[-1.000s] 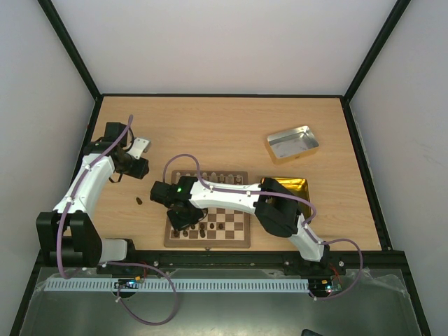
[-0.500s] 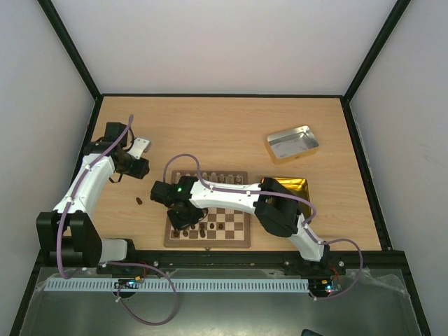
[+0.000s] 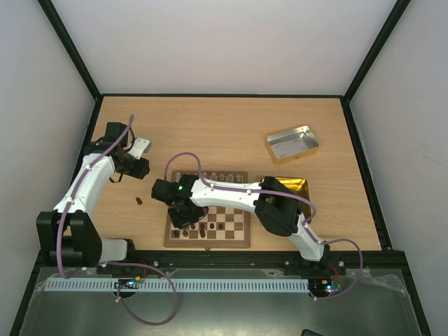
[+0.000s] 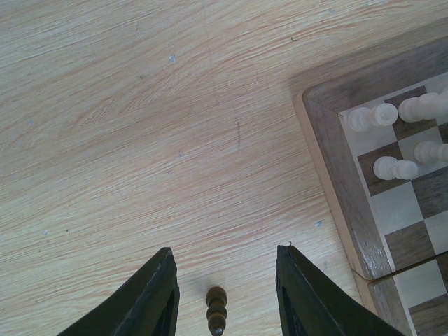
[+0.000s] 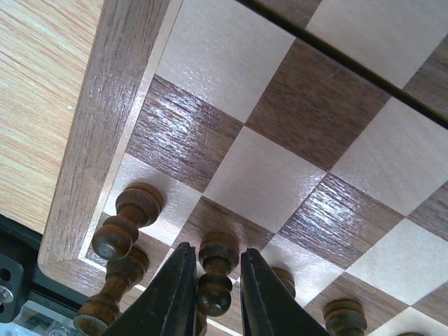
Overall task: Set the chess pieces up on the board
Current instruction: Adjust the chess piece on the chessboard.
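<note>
The board [image 3: 232, 221] lies at the near middle of the table. Cream chess pieces [image 3: 210, 178] line its far rows and dark ones [image 3: 201, 229] its near left squares. My right gripper [image 3: 185, 215] hangs over the board's near left corner, shut on an upright dark pawn [image 5: 215, 276]. The pawn's base rests on a dark square beside other dark pieces [image 5: 124, 222]. One dark piece [image 3: 139, 201] lies alone on the table left of the board. In the left wrist view this piece [image 4: 216, 310] lies between the fingers of my open left gripper [image 4: 226, 248], which hangs above it.
A silver tin [image 3: 292, 143] sits at the far right of the table. A gold tin [image 3: 290, 187] lies right of the board, partly under the right arm. Black frame posts and white walls close in the table.
The right wrist has shifted very slightly away from the near edge, the pawn still between its fingers. The left arm has not moved.
</note>
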You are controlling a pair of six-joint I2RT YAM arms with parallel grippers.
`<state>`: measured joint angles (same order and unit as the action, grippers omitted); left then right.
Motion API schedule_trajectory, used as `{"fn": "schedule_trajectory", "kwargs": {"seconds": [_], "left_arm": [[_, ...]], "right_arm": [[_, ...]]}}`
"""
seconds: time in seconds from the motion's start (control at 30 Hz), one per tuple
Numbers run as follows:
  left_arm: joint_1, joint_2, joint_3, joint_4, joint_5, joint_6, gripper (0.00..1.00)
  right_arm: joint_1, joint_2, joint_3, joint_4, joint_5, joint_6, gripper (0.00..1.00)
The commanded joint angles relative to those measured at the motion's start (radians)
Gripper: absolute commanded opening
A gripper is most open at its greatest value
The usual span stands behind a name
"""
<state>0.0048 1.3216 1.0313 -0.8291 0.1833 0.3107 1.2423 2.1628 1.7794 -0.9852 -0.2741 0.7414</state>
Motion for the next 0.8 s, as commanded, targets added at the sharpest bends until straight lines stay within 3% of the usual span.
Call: {"fn": "schedule_trajectory", "kwargs": {"seconds": [0.0,0.3,0.77], "left_arm": [[-0.005,0.008,0.024,-0.016,0.013,0.009,0.4],[-0.006,0.007,0.019,-0.022,0.028,0.013,0.4],[-0.009,-0.004,0.013,-0.028,0.033,0.016,0.4]], "right_arm": [[-0.006,0.011,0.005,-0.01,0.006,-0.005,0.17],[-0.004,0.003,-0.002,0.0,-0.002,-0.008,0.27],[-0.01,-0.001,0.018,-0.005,0.037,0.008,0.28]]}}
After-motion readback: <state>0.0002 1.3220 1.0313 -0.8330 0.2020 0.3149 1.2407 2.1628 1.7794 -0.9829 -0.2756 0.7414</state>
